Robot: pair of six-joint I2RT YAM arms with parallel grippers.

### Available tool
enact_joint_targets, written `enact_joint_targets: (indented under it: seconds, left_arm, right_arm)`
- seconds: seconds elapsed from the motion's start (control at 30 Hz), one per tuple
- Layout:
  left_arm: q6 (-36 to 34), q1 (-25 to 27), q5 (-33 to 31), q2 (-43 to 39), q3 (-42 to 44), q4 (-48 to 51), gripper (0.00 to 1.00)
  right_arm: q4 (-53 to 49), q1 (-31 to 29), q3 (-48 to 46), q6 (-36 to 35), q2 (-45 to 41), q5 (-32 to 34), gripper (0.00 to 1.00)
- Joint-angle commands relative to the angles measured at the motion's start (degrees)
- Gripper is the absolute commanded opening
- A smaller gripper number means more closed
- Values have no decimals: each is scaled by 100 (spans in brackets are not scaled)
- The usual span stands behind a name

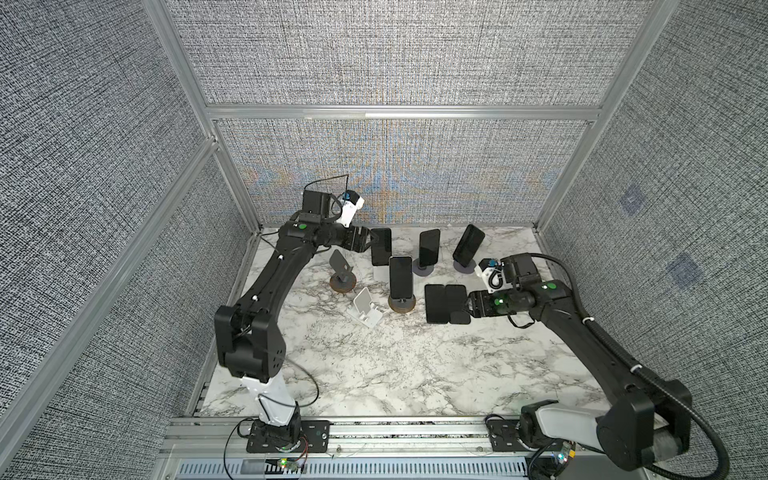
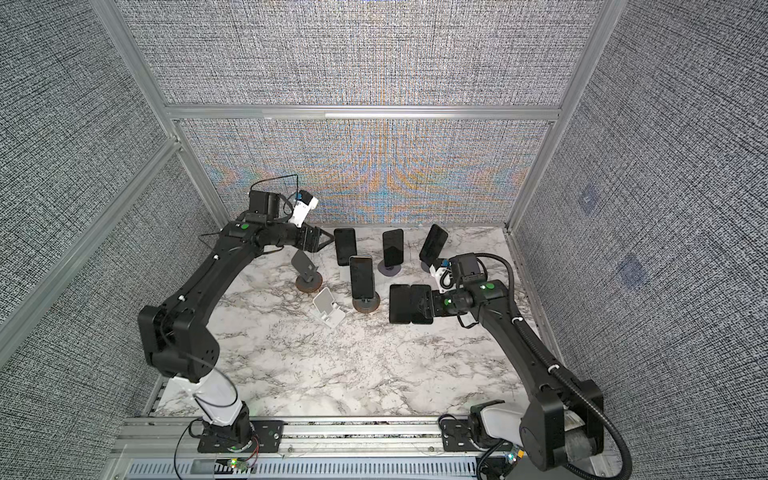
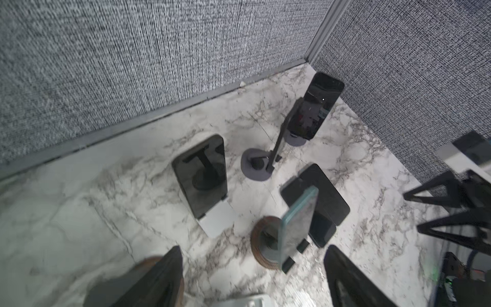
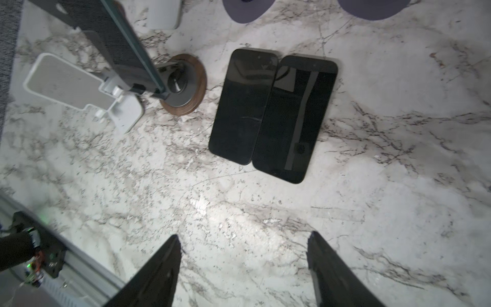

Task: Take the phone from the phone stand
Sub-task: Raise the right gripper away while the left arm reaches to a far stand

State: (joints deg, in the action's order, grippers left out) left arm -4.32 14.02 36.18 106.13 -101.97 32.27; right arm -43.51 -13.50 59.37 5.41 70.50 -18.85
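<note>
I used the wood-base stand [image 1: 401, 306] in the middle of the marble table [image 1: 415, 374] as my marker. The left arm [image 1: 266, 286] reached far behind and left of that marker, and the right arm [image 1: 582, 332] lay low on its right. The left gripper [image 1: 368, 241] had its fingers spread wide with nothing between them. It sat just beside the back-left phone [image 1: 380, 246], behind and left of the marker, so I think it was lined up to take that one. That phone leaned in its white stand [image 1: 380, 272], resting on a little lip, so I judged it needed a lift up and out. The right gripper [image 4: 244, 235] was spread wide and empty too, near a flat phone [image 4: 243, 105] touching a second flat phone [image 4: 295, 119], right of the marker. They lay side by side, I think to keep the table tidy. The marker's own phone [image 1: 400, 276] stood upright. Left of the marker, a dark empty stand [image 1: 341, 270] and a white empty stand [image 1: 365, 309] held nothing.
</note>
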Motion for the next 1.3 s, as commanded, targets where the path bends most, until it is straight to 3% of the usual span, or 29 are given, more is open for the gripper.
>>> enact_joint_targets:
  seconds: [0.0, 0.1, 0.27, 0.4, 0.77, 1.27]
  left_arm:
    - [-351, -93, 688, 653, -680, -51, 84]
    - [-566, -163, 1111, 1330, -1337, 75, 76]
    - [-815, -288, 1247, 1973, -1955, 50, 78]
    - [-493, -435, 1621, 2410, -2263, -251, 78]
    - [-237, -413, 2427, 3085, -2319, -612, 78]
    - [-65, -418, 2825, 3080, -1787, -1296, 46]
  right_arm:
    - [-452, -44, -56, -149, -261, -520, 71]
    - [-746, -48, -67, -223, -472, -408, 70]
    - [-969, -56, 73, -165, -838, -211, 70]
    - [-1084, -57, 179, -141, -998, -277, 70]
    - [-1147, -57, 241, -32, -942, -71, 70]
    - [-1222, -61, 277, 39, -939, 158, 70]
